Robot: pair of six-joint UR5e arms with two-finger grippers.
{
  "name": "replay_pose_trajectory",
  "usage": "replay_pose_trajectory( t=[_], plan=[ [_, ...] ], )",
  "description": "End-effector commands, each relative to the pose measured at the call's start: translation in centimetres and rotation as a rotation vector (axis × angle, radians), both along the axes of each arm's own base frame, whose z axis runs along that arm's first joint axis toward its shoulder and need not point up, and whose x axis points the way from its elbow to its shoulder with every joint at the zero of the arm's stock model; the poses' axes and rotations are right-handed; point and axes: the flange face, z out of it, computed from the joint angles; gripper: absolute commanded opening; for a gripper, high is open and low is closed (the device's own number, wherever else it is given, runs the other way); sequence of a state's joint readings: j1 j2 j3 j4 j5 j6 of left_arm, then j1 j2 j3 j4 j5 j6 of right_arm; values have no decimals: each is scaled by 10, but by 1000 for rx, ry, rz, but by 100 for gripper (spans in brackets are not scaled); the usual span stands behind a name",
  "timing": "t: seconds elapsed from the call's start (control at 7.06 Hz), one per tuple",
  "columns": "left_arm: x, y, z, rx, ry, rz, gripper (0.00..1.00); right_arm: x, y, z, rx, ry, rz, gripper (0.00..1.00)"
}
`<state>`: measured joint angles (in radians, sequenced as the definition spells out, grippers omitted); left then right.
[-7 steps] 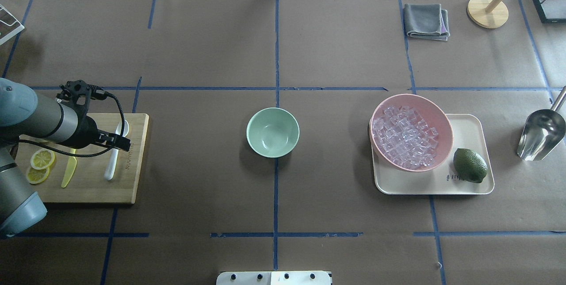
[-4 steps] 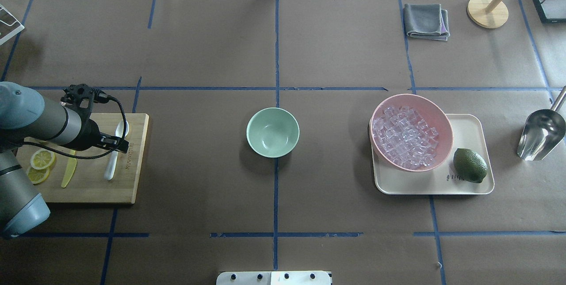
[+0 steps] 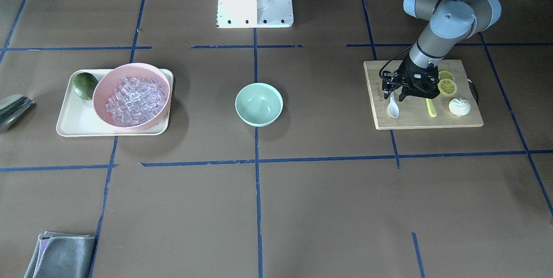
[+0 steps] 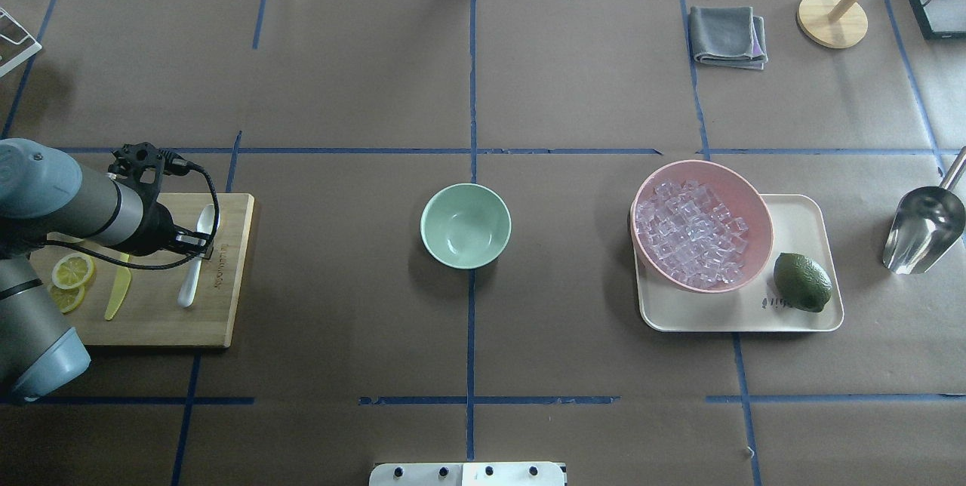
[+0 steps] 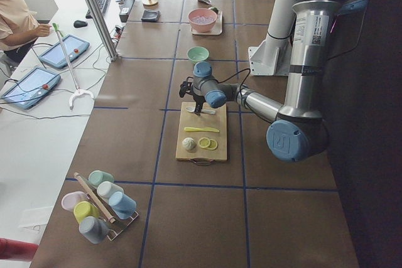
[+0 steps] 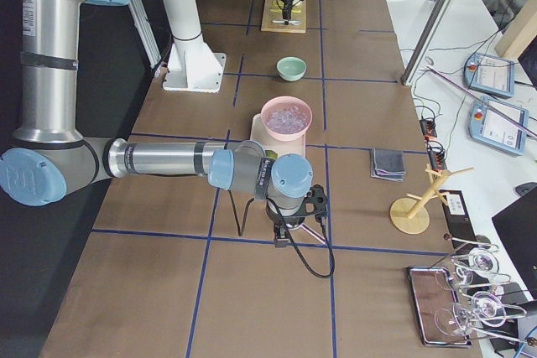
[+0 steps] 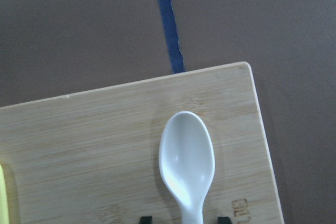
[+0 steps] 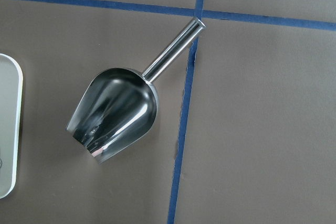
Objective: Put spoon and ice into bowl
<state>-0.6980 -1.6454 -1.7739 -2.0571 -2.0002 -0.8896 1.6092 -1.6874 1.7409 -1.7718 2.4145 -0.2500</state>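
The white spoon [image 4: 195,259] lies on the wooden cutting board [image 4: 226,320] at the left, scoop pointing away from the robot. My left gripper [image 4: 202,243] is open and low over it. In the left wrist view its fingertips [image 7: 146,219] stand either side of the handle, just behind the scoop [image 7: 187,163]. The mint-green bowl [image 4: 466,226] stands empty at the table's middle. The ice [image 4: 690,233] fills the pink bowl [image 4: 761,207] at the right. My right gripper [image 6: 285,236] shows only in the exterior right view, so I cannot tell whether it is open or shut.
A yellow-green knife [image 4: 117,293], lemon slices [image 4: 73,271] and a white bun-shaped thing [image 3: 459,106] share the board. The pink bowl and an avocado [image 4: 801,282] sit on a cream tray [image 4: 800,214]. A metal scoop [image 8: 113,114] lies under the right wrist. A grey cloth [image 4: 728,37] lies far right.
My left gripper has come down toward the board and drawn back a little to the left over the spoon's handle. The spoon and both bowls have not moved.
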Motion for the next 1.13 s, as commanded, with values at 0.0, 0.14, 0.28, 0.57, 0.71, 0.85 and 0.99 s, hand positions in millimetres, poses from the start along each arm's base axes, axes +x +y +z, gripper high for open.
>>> replay_pose_trajectory(
  t=[0.0,0.14,0.28,0.57,0.71,0.85,0.99],
  plan=[
    [0,-1,-4,1,6,-4,0,0,0,1,-1,0,0,100],
    [1,-1,-8,-12,15,-17,0,0,0,1,-1,0,0,100],
    [5,-3,-38,-23,66,-48,0,0,0,0,0,0,0,100],
    [55,-19,-142,-107,174,-120,0,0,0,0,-1,-4,2,100],
    [119,13,-199,-159,194,-67,0,-1,1,0,-1,-12,2,100],
    [161,23,-253,-198,219,-79,0,-1,1,0,-2,-14,3,100],
    [185,26,-285,-181,218,-89,0,-1,1,0,-4,-14,3,100]
  ],
)
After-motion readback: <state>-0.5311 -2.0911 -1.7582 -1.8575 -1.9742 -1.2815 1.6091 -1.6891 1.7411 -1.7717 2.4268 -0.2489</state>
